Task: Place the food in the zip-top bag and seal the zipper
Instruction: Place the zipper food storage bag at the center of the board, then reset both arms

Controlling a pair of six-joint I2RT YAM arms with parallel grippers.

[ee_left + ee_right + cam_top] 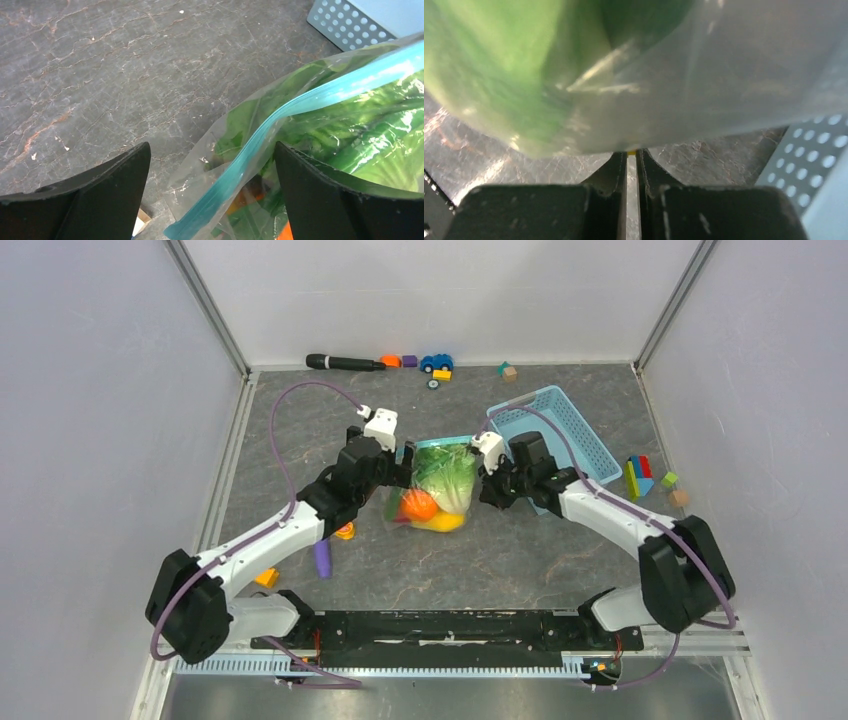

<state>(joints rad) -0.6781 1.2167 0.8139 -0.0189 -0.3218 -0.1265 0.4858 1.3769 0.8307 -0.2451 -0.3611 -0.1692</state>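
Observation:
The zip-top bag [452,502] lies mid-table, holding the food: green lettuce [447,472], an orange [420,504] and a yellow mango [440,523]. Its teal zipper [440,441] runs along the far edge. In the left wrist view the zipper [300,102] crosses diagonally over lettuce [370,135], its end lying between the jaws. My left gripper [398,475] [211,147] is open at the bag's left corner, straddling that zipper end without pinching it. My right gripper [490,480] [631,151] is shut on the bag's right edge, with clear plastic [724,75] and lettuce filling its view.
The light-blue lattice basket [560,430] [350,20] [819,150] stands right behind the right gripper. A purple stick [322,558] and small blocks [266,578] lie by the left arm. Coloured blocks [640,478] sit at the right. A black stick [340,362] and toy car [436,362] are at the back wall.

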